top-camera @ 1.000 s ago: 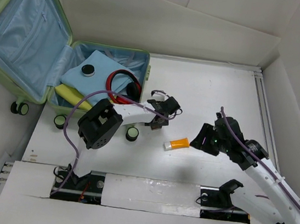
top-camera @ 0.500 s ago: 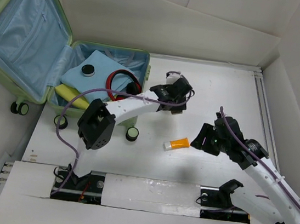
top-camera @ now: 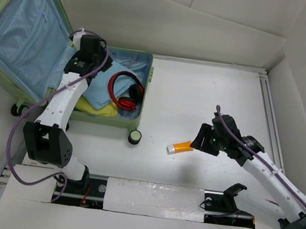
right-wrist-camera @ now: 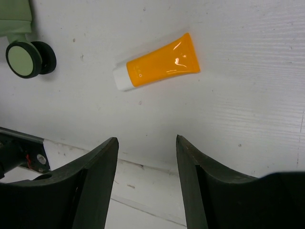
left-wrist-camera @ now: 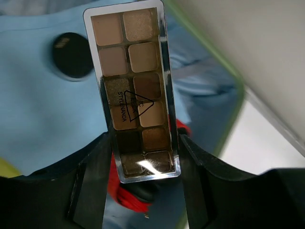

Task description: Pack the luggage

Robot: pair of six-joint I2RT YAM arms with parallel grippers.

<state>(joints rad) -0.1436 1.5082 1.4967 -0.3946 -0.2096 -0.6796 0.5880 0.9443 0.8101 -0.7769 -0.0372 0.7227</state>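
The luggage (top-camera: 22, 35) lies open at the far left of the worktop (top-camera: 211, 99).
From above we see red headphones (top-camera: 135, 93) inside it. In the left wrist view, the left fingers (left-wrist-camera: 90, 181) pinch an eyeshadow palette (left-wrist-camera: 136, 86) over blue cloth (left-wrist-camera: 28, 105). In the right wrist view, the right fingers (right-wrist-camera: 95, 181) are spread near an orange tube (right-wrist-camera: 159, 62).

A light blue folded cloth (top-camera: 96, 93) has red headphones (top-camera: 124, 85) at its right edge, a yellow cloth (top-camera: 94, 108) under its near edge and a small black round case (left-wrist-camera: 71, 55) on it. An eyeshadow palette (left-wrist-camera: 136, 90) of brown shades is above the cloth. Well to the cloth's right, an orange tube (top-camera: 180, 147) with a white cap lies on the white surface (top-camera: 211, 99).
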